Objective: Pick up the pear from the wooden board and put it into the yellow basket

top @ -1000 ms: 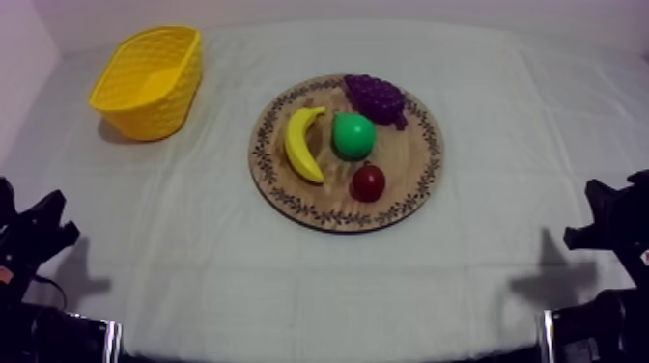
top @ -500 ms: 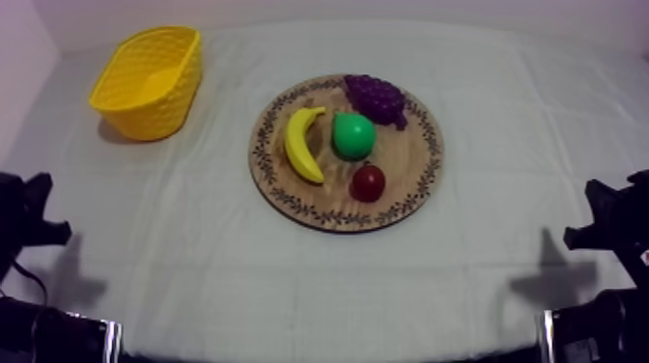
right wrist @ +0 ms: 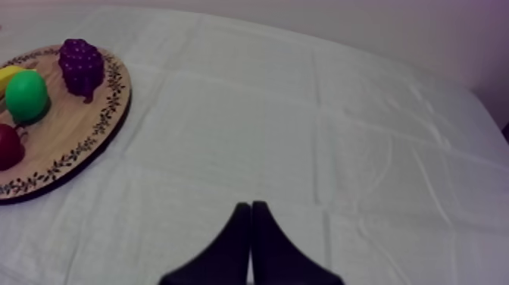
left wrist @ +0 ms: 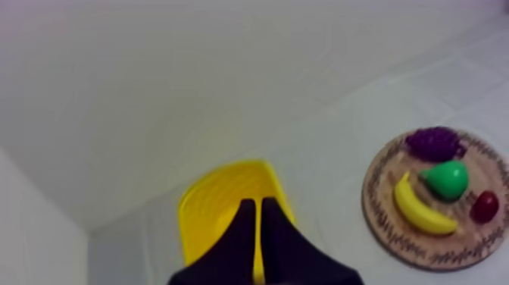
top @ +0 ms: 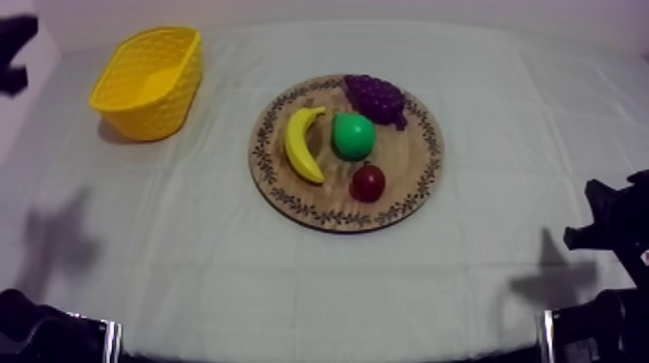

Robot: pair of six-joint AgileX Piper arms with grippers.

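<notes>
Pear [top: 352, 135], a green rounded toy fruit, sits at the middle of the round wooden board with the patterned rim [top: 290, 205]. It is hemmed in on three sides, which I judge to be the main hazard. At the near right, the right gripper [right wrist: 250, 206] rests low with its two black fingers pressed together into a wedge, well apart from the board and little threat unless it swings in. On the near part of the board the small red fruit [top: 368, 181] lies just beside the pear. The curved yellow banana [top: 301, 145] lies just to its left, and the purple bunch of grapes [top: 377, 97] just beyond it to the far right. Fingers coming down too wide or off centre could knock a neighbour, or nudge the smooth pear so that it rolls onto the grey-white cloth [top: 290, 290]. A pinch too high on its tapering top might let it slip. Farther off, the yellow latticed basket [top: 159, 114] stands at the far left, well apart from the board, so a weak hold has a long carry in which to fail. The left gripper [left wrist: 255, 205] hangs high at the far left by the basket, fingers pressed together and pinching nothing. The pear lies well off to its right, so this claw would need to spread before closing in.
</notes>
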